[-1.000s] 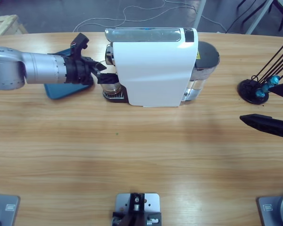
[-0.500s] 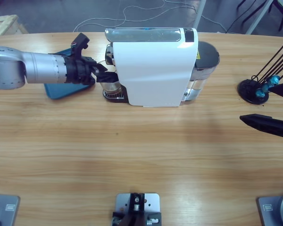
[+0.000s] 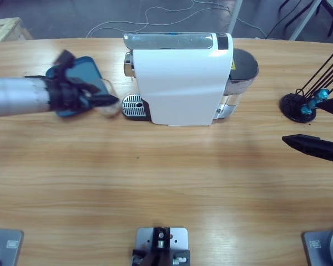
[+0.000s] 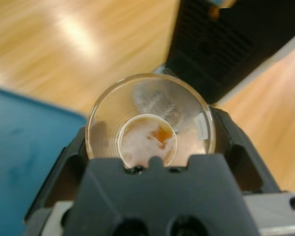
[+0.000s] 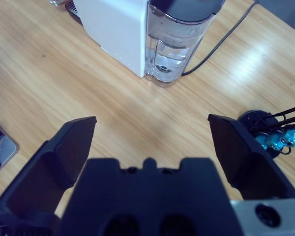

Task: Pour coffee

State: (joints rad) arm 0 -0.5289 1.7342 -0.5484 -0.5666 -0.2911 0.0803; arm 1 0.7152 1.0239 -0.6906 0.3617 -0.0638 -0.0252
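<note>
A small clear glass sits between the jaws of my left gripper, which is shut on it. In its bottom lies a shallow pool of coffee, pale brown with a darker orange patch. From above, the left gripper and the faint glass are just left of the metal drip tray of the white coffee machine, over the table beside a blue tray. My right gripper stands open near the table's right edge, holding nothing; it appears as right gripper in its wrist view.
A black stand with thin rods and blue capsules sits at the right, close to the right gripper. The machine's clear water tank faces that side, with a black cable behind it. The blue tray lies beside the glass.
The left gripper has drawn back to the left with the glass, taking it off the drip tray under the machine's spout. The right arm has not moved.
</note>
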